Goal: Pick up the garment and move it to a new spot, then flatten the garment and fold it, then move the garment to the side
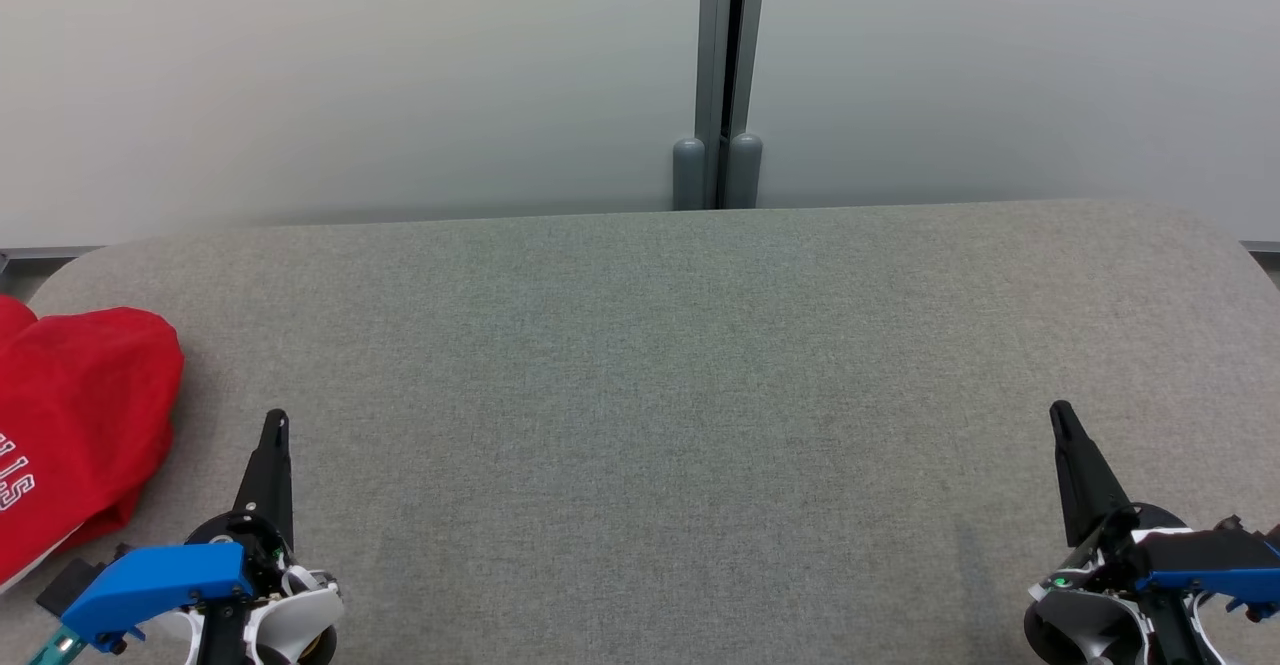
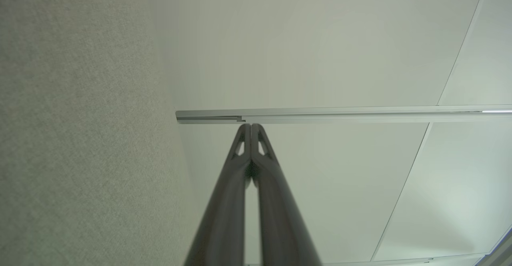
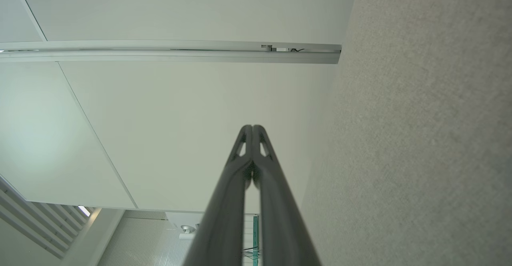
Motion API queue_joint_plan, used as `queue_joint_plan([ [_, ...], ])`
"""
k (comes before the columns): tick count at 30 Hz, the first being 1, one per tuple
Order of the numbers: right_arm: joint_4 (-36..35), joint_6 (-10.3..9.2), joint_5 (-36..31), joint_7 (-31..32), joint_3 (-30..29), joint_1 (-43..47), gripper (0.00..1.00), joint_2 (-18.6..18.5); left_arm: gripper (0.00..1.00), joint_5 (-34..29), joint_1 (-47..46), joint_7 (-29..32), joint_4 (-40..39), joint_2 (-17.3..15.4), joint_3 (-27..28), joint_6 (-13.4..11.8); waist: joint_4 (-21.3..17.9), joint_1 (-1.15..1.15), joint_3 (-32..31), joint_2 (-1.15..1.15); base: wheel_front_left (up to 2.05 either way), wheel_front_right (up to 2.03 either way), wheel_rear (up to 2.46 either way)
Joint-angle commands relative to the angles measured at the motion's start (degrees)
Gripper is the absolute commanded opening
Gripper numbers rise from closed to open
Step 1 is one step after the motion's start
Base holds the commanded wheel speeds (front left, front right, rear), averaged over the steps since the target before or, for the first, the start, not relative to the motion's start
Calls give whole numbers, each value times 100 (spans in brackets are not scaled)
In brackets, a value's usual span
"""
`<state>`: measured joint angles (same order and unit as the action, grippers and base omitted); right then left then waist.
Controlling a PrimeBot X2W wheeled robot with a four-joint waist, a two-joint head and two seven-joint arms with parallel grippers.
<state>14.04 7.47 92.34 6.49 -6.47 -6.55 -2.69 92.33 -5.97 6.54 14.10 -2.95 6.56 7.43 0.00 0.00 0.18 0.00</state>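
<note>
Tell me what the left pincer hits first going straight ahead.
Probably the pale grey wall panel behind the grey felt table; the shut left pincer aims at it, though depth is unclear. The red fabric garment lies off that line.

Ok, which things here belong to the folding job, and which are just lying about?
Job: red garment, grey table, left gripper and right gripper, both shut and empty.
Not the job: white wall panels, grey post behind the table.

A grey felt-covered table (image 1: pixel 660 365) stands against pale wall panels (image 1: pixel 350 75) split by a metal post (image 1: pixel 722 65)
</note>
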Motion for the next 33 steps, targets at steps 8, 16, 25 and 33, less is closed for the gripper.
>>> queue_joint_plan([
  [8,-17,5,18,26,-15,70,0,-38,0,19,-52,16,-32,15,-1,11,0,0,0,0,0,0,0],
  [16,112,-8,-78,-90,87,43,100,41,100,-28,117,-60,153,1,-1,0,2,0,4,0,0,0,0],
  [25,85,-6,-659,-348,210,7,100,27,100,-431,60,-352,209,-155,-210,1,3,0,21,0,0,0,0],
  [33,68,-5,-1541,-555,243,-28,100,23,100,-1247,4,-560,227,-270,-315,2,-5,0,36,0,0,0,0],
])
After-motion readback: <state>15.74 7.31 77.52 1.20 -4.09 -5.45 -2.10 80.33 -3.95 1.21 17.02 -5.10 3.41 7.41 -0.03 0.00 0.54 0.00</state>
